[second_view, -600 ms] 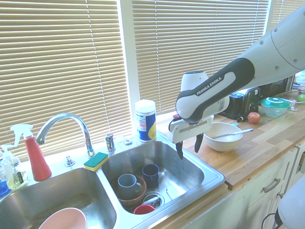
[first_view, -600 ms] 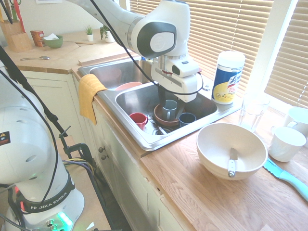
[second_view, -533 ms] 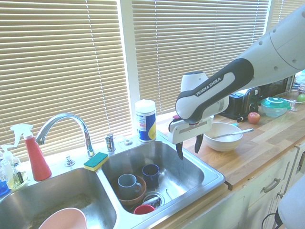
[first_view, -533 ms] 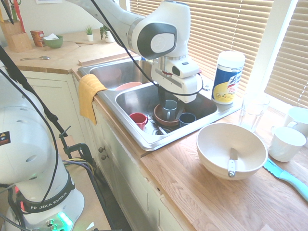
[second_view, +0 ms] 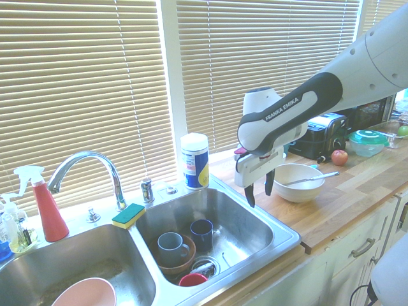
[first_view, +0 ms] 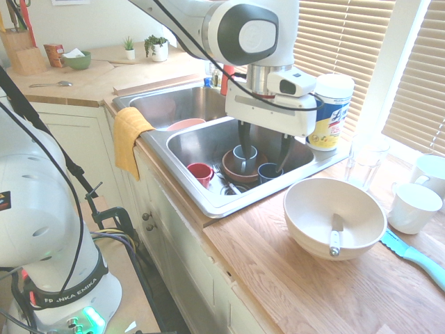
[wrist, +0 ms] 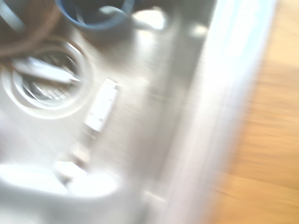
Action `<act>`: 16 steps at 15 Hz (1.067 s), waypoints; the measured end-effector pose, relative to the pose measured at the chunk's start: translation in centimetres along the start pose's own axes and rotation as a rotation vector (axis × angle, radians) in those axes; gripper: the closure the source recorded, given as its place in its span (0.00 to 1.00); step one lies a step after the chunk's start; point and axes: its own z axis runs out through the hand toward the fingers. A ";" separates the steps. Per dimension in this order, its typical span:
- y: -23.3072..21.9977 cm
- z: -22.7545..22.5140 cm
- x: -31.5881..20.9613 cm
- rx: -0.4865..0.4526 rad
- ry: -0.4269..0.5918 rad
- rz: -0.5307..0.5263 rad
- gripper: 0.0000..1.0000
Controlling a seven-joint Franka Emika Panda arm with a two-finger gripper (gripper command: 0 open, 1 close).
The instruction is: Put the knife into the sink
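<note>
Sink (first_view: 208, 202): stainless, 2 basins; the near basin holds mugs and a brown dish around the drain. The wrist view, blurred, shows the basin floor, the rim and the wooden counter (first_view: 334, 292) beside it.

Arm: the gripper (first_view: 263, 149) hangs above the near basin on the counter side, fingers pointing down, spread apart and holding nothing. The second exterior view shows the same, gripper (second_view: 258, 189) empty over the basin's edge.

Cream bowl (first_view: 306, 226): stands on the counter near the sink's corner, apart from the gripper.

Knife (first_view: 336, 234): lies inside the bowl, not yet grasped. Its long axis runs roughly toward the camera in the first exterior view, pale handle at the near rim, dark blade pointing to the bowl's centre and the window. It leans on the bowl's wall, handle end higher.

Assessment: the step in hand appears to be the approach to the knife. The gripper should travel over the bowl, turn so the fingers straddle the handle across its width, and descend without striking the rim. The curved wall may let the knife slide under contact.
</note>
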 end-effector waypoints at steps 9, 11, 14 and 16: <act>11.9 1.1 5.2 -0.397 -0.069 -0.290 0.00; 13.0 2.3 5.6 -0.424 -0.094 -0.292 0.00; 14.6 3.3 5.8 -0.447 -0.115 -0.277 1.00; 15.4 4.2 5.9 -0.451 -0.137 -0.270 1.00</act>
